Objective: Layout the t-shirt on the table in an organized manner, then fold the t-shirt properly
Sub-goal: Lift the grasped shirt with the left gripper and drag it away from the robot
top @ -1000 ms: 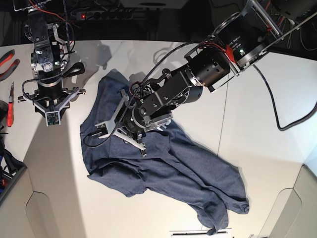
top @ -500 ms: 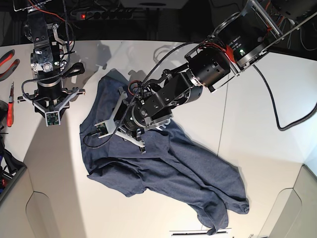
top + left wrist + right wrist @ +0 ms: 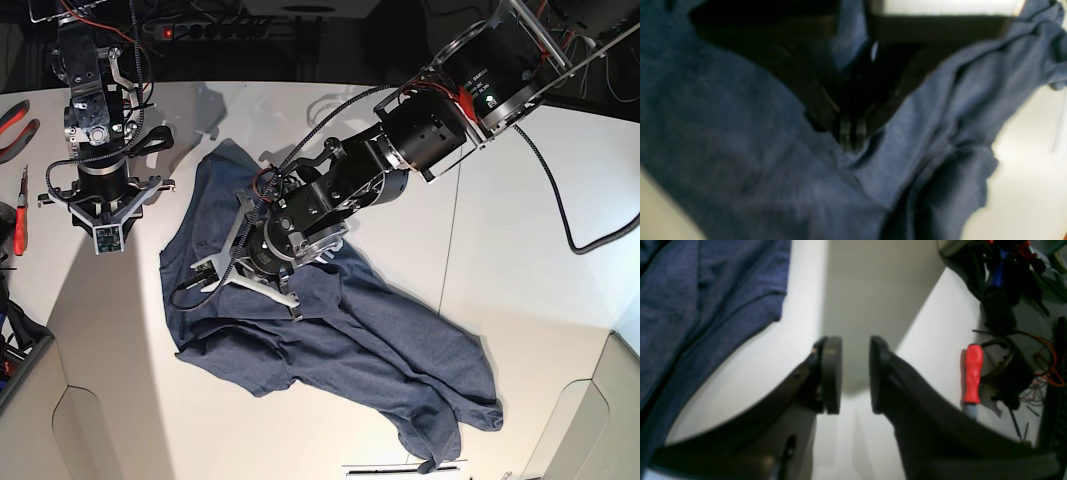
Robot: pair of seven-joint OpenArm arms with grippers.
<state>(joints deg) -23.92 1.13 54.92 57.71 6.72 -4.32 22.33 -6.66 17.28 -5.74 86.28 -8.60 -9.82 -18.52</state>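
The dark navy t-shirt (image 3: 350,330) lies crumpled on the white table (image 3: 520,250), running from back left to front right. No lettering shows. My left gripper (image 3: 205,272) reaches down onto the shirt's left part. In the left wrist view its fingers meet at the tips (image 3: 851,135), shut on a fold of the t-shirt (image 3: 723,133). My right gripper (image 3: 103,238) hangs over bare table left of the shirt. In the right wrist view it is open and empty (image 3: 855,373), with the shirt's edge (image 3: 690,290) to its left.
A red-handled screwdriver (image 3: 972,376) lies near the table's left edge, with tangled cables beyond it. Red pliers (image 3: 15,125) are at far left. A black cable (image 3: 590,240) loops over the table's right side. Rounded cut-outs (image 3: 100,420) mark the front edge.
My left gripper has shifted slightly toward the front on the shirt and has closed. The right arm has not moved.
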